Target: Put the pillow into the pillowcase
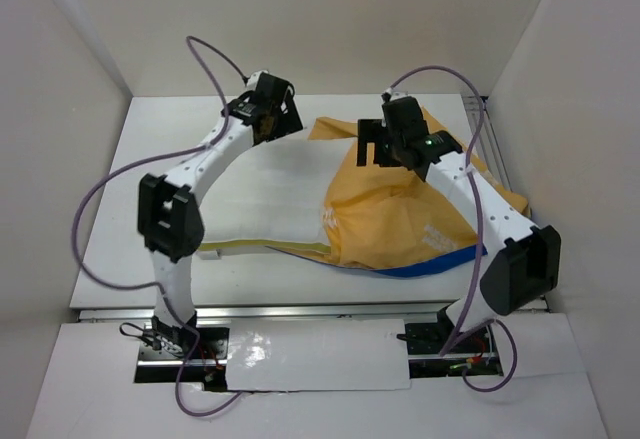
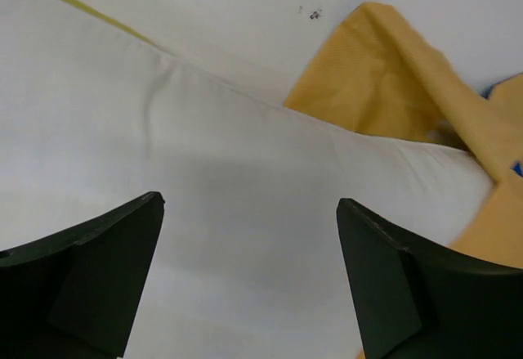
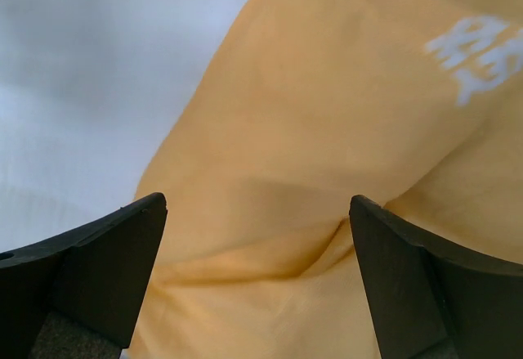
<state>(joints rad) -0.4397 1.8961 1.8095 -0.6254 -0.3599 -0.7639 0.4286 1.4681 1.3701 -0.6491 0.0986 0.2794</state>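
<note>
Nearest the arm bases, the pillow [image 1: 265, 199] lies flat on the surface [image 1: 140, 159], its long axis running left to right and its pale yellow edge along the near side. Its right end sits inside the pillowcase [image 1: 395, 214], which is bunched on the right half with the orange side showing, a blue strip along its near rim, and its mouth facing left. Farther back, the left pincer [image 2: 249, 202] hovers over the pillow's far side, fingers spread wide with nothing between them. The right pincer [image 3: 257, 199] hangs over the orange cloth, equally wide and holding nothing.
</note>
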